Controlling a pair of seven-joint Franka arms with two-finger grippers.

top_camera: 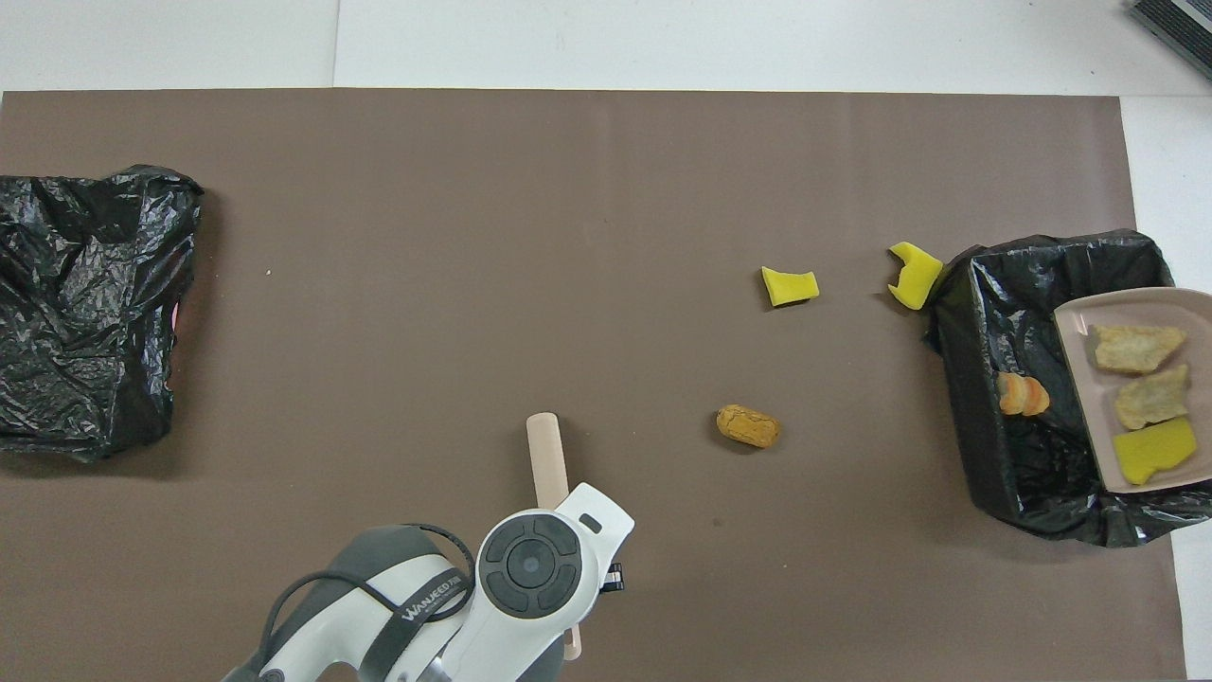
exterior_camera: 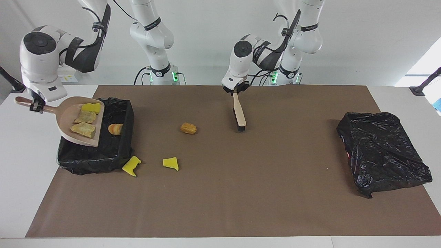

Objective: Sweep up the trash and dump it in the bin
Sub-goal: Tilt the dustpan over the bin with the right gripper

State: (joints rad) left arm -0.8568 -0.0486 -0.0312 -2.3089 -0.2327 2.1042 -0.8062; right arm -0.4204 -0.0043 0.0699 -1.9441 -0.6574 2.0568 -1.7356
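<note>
My right gripper [exterior_camera: 36, 104] is shut on the handle of the beige dustpan [exterior_camera: 64, 119], which hangs tilted over the black-lined bin [exterior_camera: 126, 139]. On the pan [top_camera: 1078, 365] lie trash pieces: one yellow [exterior_camera: 91, 107] and two tan [exterior_camera: 83, 128]. One tan-orange piece [exterior_camera: 115, 128] lies inside the bin [top_camera: 975, 398]. On the mat rest a brown lump [exterior_camera: 188, 128] and two yellow scraps [exterior_camera: 171, 163], one [exterior_camera: 131, 166] against the bin's wall. My left gripper [exterior_camera: 236, 91] is shut on the brush [exterior_camera: 239, 115], bristles down on the mat near the robots; the overhead view hides only its middle under the arm.
A crumpled black bag [exterior_camera: 382, 151] lies at the left arm's end of the mat. The brown mat [exterior_camera: 241, 193] covers most of the white table. The brush's tip [top_camera: 545, 455] points away from the robots.
</note>
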